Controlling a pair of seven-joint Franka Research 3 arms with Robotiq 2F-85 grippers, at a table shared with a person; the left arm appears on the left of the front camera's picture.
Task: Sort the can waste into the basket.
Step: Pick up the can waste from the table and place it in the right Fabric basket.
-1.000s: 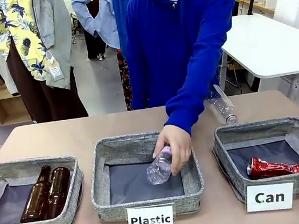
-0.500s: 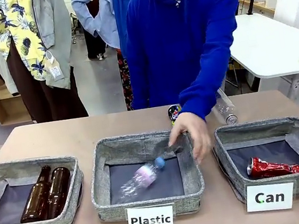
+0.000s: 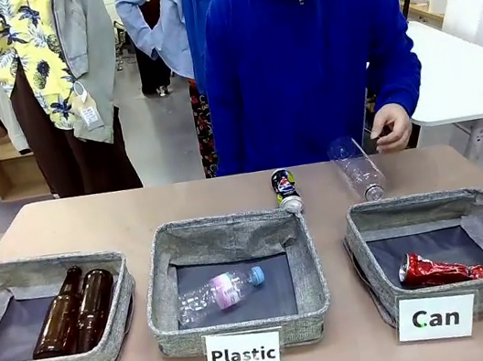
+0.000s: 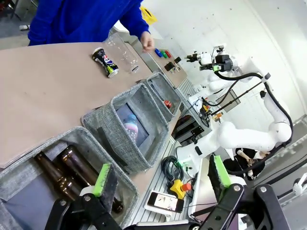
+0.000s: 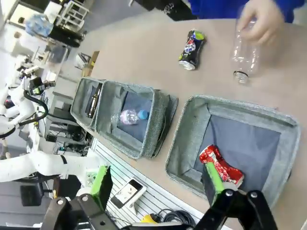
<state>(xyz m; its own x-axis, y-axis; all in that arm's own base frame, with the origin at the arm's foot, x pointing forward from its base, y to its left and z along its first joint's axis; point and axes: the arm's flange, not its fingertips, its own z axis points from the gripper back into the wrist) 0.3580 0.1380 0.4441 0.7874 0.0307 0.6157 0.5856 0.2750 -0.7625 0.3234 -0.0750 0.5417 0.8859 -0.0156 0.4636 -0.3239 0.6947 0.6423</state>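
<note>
One crushed red can (image 3: 437,269) lies sorted inside the Can basket (image 3: 363,243). The dark can (image 3: 285,189) lies beyond the Plastic basket, awaiting pickup. The left gripper (image 4: 160,172) and right gripper (image 5: 156,177) gape wide, empty and ready.

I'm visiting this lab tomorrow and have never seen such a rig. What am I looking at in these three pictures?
This is a two-armed robot sharing a table with a person. The front picture looks across the table from between the arms; the other two come from cameras on the wrists, looking along each gripper's green-padded fingers. The left gripper and the right gripper are both open and hold nothing. Three grey baskets stand in a row: the Bottle basket holds two brown bottles, the Plastic basket one clear bottle, the Can basket a crushed red can. Beyond them on the table lie a dark can and a second clear bottle, close to the person's hand.
</note>
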